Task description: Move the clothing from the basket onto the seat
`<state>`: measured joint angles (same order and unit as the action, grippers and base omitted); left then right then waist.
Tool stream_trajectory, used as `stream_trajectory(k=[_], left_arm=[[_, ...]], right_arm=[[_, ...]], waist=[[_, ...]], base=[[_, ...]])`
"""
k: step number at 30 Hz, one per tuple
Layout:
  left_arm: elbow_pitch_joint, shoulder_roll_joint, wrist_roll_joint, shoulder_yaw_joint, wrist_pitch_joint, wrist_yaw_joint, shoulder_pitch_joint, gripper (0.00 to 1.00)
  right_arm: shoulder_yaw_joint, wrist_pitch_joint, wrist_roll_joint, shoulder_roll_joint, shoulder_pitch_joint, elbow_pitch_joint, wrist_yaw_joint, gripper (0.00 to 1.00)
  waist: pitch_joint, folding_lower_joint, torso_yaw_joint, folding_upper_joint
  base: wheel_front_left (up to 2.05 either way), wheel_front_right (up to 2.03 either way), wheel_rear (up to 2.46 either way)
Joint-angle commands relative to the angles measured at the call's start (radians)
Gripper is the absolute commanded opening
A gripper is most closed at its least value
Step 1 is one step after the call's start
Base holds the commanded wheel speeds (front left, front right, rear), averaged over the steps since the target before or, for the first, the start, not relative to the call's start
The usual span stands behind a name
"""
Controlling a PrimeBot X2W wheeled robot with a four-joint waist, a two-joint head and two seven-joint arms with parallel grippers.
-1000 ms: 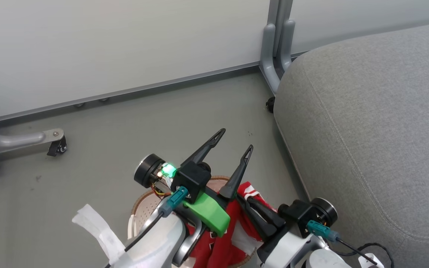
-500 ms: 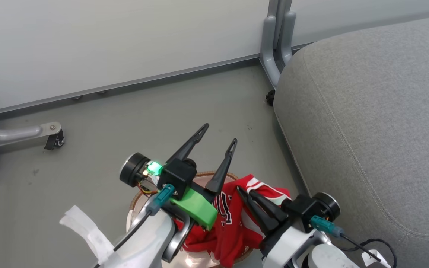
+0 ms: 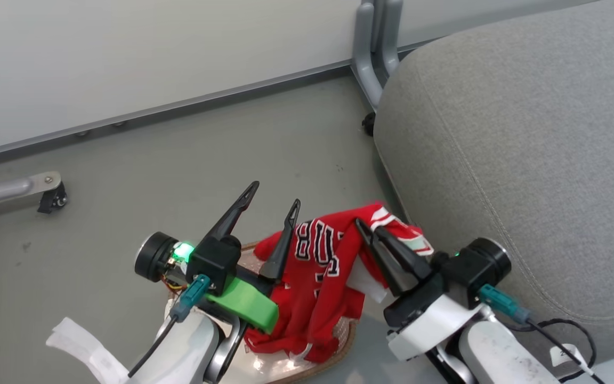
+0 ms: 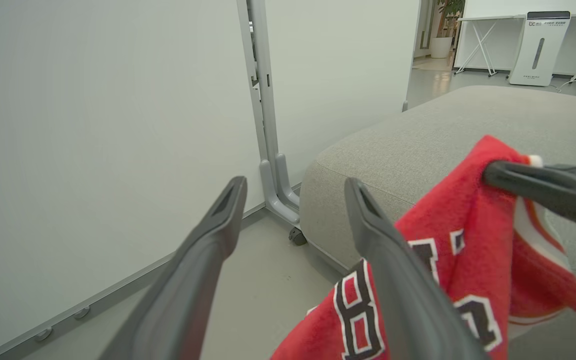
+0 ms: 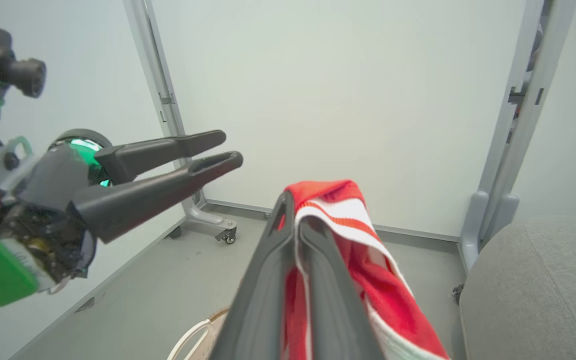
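My right gripper [image 3: 365,228] is shut on the red clothing [image 3: 328,266], a jersey with white-outlined dark lettering, and holds it up above the basket [image 3: 333,349]. The cloth drapes down from the pinched fold, its lower part still hanging into the basket. In the right wrist view the red and white-striped fabric [image 5: 363,260] is clamped at the fingertips [image 5: 293,215]. My left gripper [image 3: 276,194] stands open just left of the jersey, holding nothing. The grey seat [image 3: 525,138] lies right beside the lifted cloth; in the left wrist view the jersey [image 4: 448,260] hangs before the seat [image 4: 418,135].
Pale partition walls stand behind, with a grey post and caster [image 3: 368,124] at the seat's corner. Another caster foot [image 3: 51,197] rests on the grey floor at left. A cable [image 3: 563,330] trails by my right forearm.
My right gripper has risen and moved toward the seat, pulling the jersey up out of the basket so its lettering shows. The head view has shifted, and the left gripper stays open.
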<state>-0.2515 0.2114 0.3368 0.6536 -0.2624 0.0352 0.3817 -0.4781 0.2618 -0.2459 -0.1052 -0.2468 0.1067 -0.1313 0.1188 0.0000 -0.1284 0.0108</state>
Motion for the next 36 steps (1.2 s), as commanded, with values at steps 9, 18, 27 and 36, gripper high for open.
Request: stream_trajectory(k=[9,18,27,36], left_arm=[[0.023,0.014,-0.066,-0.049,-0.003,-0.029,-0.031,1.0],[0.009,0.016,-0.101,-0.056,-0.002,-0.068,0.014,1.0],[-0.022,0.042,-0.136,-0.044,-0.002,-0.097,0.074,1.0],[-0.043,0.055,-0.138,-0.019,0.01,-0.116,0.115,1.0]], right_arm=[[0.079,0.005,0.022,0.001,0.014,-0.126,0.001,0.0],[0.116,0.005,0.032,0.026,0.01,-0.179,0.001,0.0],[0.141,0.005,0.036,0.05,0.024,-0.222,0.001,0.0],[0.227,0.005,0.024,0.055,0.048,-0.309,0.001,0.0]], waist=[[0.073,0.0,-0.114,-0.0108],[0.145,0.0,-0.249,-0.0108],[0.213,0.0,-0.376,-0.0108],[0.265,0.0,-0.422,-0.0108]], base=[[0.0,0.0,0.0],[0.0,0.0,0.0],[0.0,0.0,0.0],[0.0,0.0,0.0]])
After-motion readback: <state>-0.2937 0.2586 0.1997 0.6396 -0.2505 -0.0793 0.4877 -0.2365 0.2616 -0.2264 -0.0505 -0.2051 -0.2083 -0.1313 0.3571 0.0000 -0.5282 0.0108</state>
